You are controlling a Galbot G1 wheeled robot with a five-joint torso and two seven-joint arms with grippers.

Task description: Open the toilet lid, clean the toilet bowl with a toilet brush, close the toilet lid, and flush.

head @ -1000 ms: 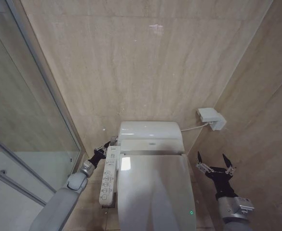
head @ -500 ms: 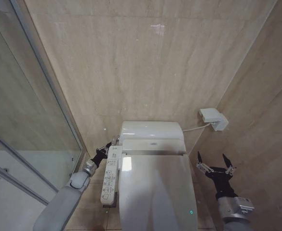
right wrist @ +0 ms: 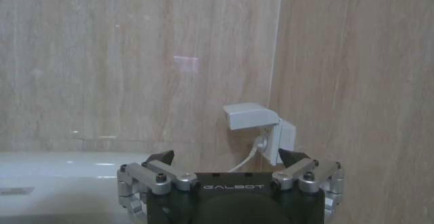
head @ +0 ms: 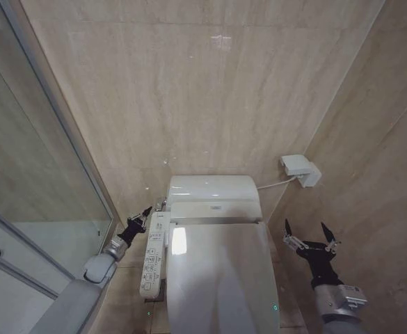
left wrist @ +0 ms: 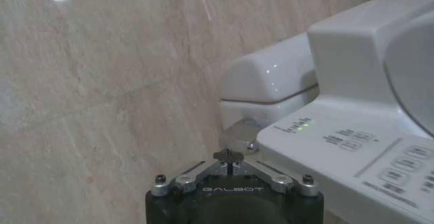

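Reaching the button panel's (head: 152,255) far end, the left gripper (head: 142,215) has jaws pressed together; the right gripper (head: 308,235), jaws spread, hangs right of the closed toilet lid (head: 220,278).

The glossy white toilet lid (head: 220,275) lies shut, flat over the toilet bowl (head: 163,300), directly in front of the white tank (head: 213,189).

Toilet lid (head: 220,278): front edge cut off by the head view's lower edge. Button panel (head: 152,256): button labels too small to read.
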